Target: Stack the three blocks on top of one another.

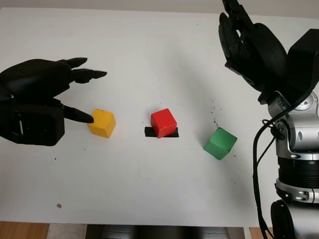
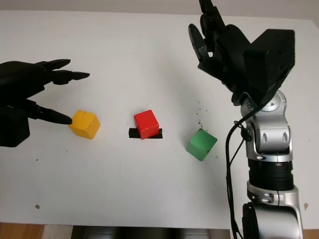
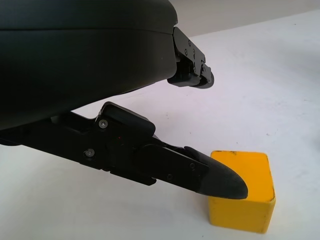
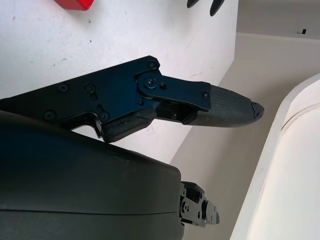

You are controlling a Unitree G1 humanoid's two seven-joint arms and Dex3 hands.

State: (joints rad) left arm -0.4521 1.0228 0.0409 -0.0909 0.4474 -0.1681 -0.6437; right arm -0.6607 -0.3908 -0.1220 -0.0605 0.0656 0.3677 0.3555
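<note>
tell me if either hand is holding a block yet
No. The left hand is open beside the yellow block, one fingertip at its side; the right hand is open, raised.

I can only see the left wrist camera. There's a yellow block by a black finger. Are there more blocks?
Observer: Yes. A red cube-shaped block sits on a black strip at the table's middle.
Operator: Is there a third one?
Observer: A green cube-shaped block stands alone to the red one's right.
Operator: Is my robot hand holding the yellow one?
Observer: No. The left robot hand is open, with one fingertip at the side of the yellow cube-shaped block.
Operator: Where's the other hand?
Observer: The right robot hand is open, raised over the table's far right side.
</note>
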